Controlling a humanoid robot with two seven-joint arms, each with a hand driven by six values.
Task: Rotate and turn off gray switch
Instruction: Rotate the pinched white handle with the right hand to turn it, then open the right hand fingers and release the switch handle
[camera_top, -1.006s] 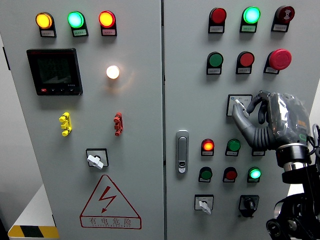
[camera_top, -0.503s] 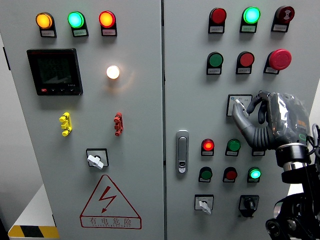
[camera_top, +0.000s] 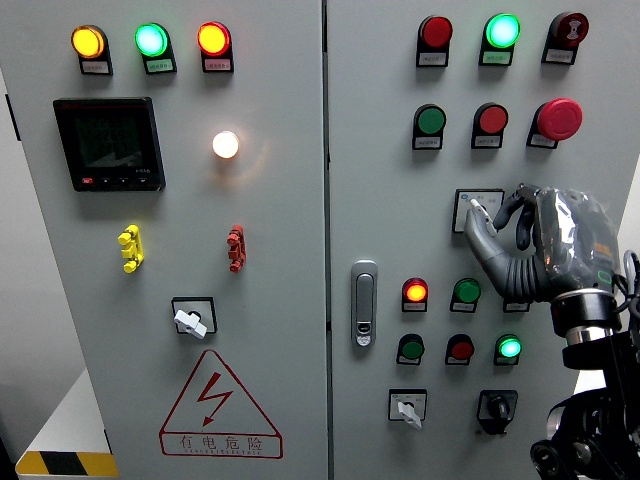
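Observation:
The gray switch (camera_top: 477, 208) sits in a square plate on the right cabinet door, mid-height; only its pale lever tip and the plate's left part show. My right hand (camera_top: 489, 218) comes up from the lower right and covers the rest. Its thumb (camera_top: 483, 243) lies under the lever and its curled index finger (camera_top: 509, 206) presses from the right, so the hand is shut on the switch. The left arm does not show.
Below the hand are lit red (camera_top: 415, 292) and green (camera_top: 510, 348) lamps, a second gray rotary switch (camera_top: 407, 409) and a black one (camera_top: 495, 407). A red mushroom button (camera_top: 559, 118) sits above. The door handle (camera_top: 364, 303) is left of the hand, with another gray switch (camera_top: 190, 320) on the left door.

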